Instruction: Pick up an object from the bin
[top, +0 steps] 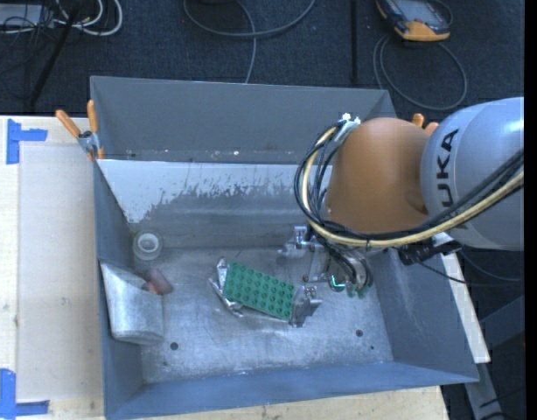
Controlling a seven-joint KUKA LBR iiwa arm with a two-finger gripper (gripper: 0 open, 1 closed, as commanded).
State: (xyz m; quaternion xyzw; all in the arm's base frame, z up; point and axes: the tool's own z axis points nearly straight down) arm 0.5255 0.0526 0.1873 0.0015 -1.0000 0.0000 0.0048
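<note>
A green studded plate (261, 291) lies tilted in the middle of the bin floor, resting on a crumpled silvery piece (223, 280) that sticks out at its left end. My gripper (309, 297) hangs below the orange wrist cover, right at the plate's right end, low over the floor. Whether it touches the plate I cannot tell.
At the left of the bin lie a small clear round tape roll (147, 245), a short pinkish-brown piece (158, 282) and a grey folded sheet (133, 309). The arm and its cables cover the bin's right side.
</note>
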